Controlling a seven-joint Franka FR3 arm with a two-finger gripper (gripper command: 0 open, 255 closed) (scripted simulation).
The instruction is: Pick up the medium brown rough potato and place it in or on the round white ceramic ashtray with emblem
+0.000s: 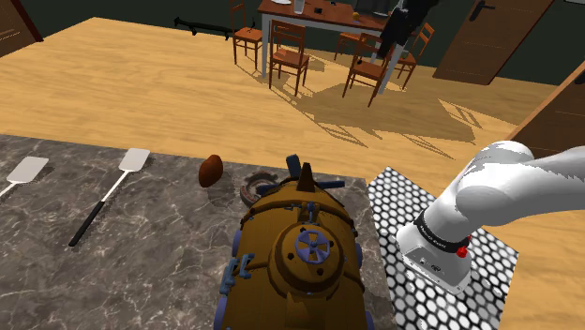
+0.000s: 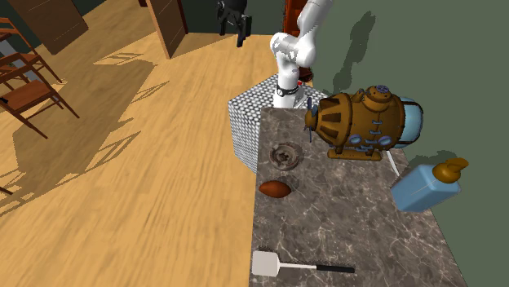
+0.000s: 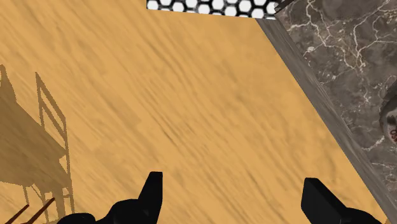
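Shoulder view, left to right: spatula (image 1: 28, 170), second spatula (image 1: 134, 160), both flat on marble counter (image 1: 141, 272); potato (image 1: 211, 170), dark brown, resting on the stone close to the counter's floor-side edge; ashtray (image 1: 253, 190) near it, apart, half hidden behind brass diving-bell model (image 1: 300, 248); gripper (image 1: 389, 47) raised high over wood floor (image 1: 122, 84), well off the counter; arm (image 1: 511, 187) and honeycomb stand (image 1: 427, 291) at lower right. Wrist view: fingers (image 3: 151, 191) spread wide, nothing between, bare floor beneath, counter edge off to one side. Second exterior view: potato between a spatula and ashtray along that edge, ashtray on the stand's side, blue bottle (image 2: 424, 186) far right. Relation that matters: potato well below gripper and back over the counter, farther from the stand than the ashtray. Long axis roughly square to the counter edge, so probably best closing the jaws along the edge, across the short width. Long descent and swing needed first; grasp not yet begun. Short hop to ashtray afterwards, likely.
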